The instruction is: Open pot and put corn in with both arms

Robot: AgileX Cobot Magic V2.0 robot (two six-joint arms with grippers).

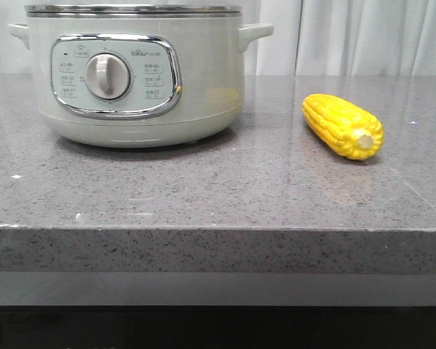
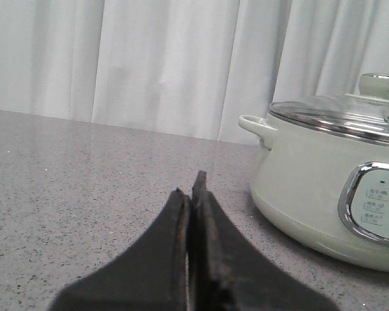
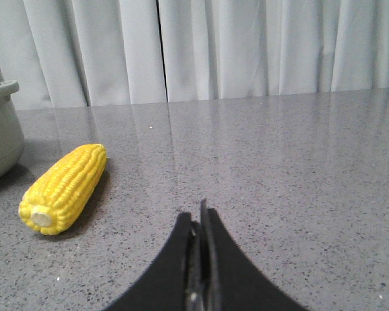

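The pale grey-green pot (image 1: 134, 73) stands at the back left of the grey stone counter, its control panel and dial facing me. In the left wrist view the pot (image 2: 324, 181) carries a glass lid (image 2: 350, 113) with a knob (image 2: 380, 84) on top. The yellow corn (image 1: 342, 126) lies on the counter to the pot's right, stub end toward me; it also shows in the right wrist view (image 3: 65, 188). My left gripper (image 2: 189, 184) is shut and empty, low over the counter left of the pot. My right gripper (image 3: 196, 214) is shut and empty, right of the corn. Neither gripper shows in the front view.
The grey speckled counter (image 1: 203, 189) has a front edge close to the camera. White curtains (image 1: 363, 36) hang behind it. A corner of the pot (image 3: 0, 129) shows in the right wrist view beside the corn.
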